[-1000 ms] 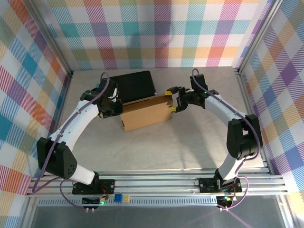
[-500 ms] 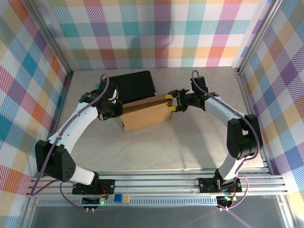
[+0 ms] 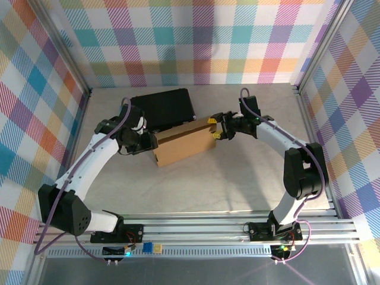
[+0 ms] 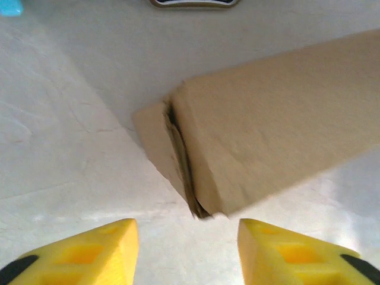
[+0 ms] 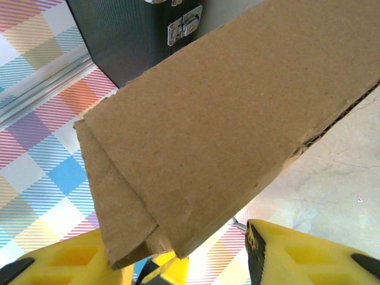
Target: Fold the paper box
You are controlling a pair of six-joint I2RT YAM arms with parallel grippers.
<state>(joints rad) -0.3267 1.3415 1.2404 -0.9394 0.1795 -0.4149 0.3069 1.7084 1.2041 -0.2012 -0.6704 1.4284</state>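
A robotics lab test cell is indicated by a pale desk (image 3: 208,184) enclosed with plaid-printed walls (image 3: 196,41) and aluminium rails (image 3: 196,228), onto which a left arm (image 3: 89,159) and a right arm (image 3: 276,138) are bolted.

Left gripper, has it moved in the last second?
Yes. The left gripper slid slightly toward the near edge of the table, away from the black case, and sits open off the paper box's left end.
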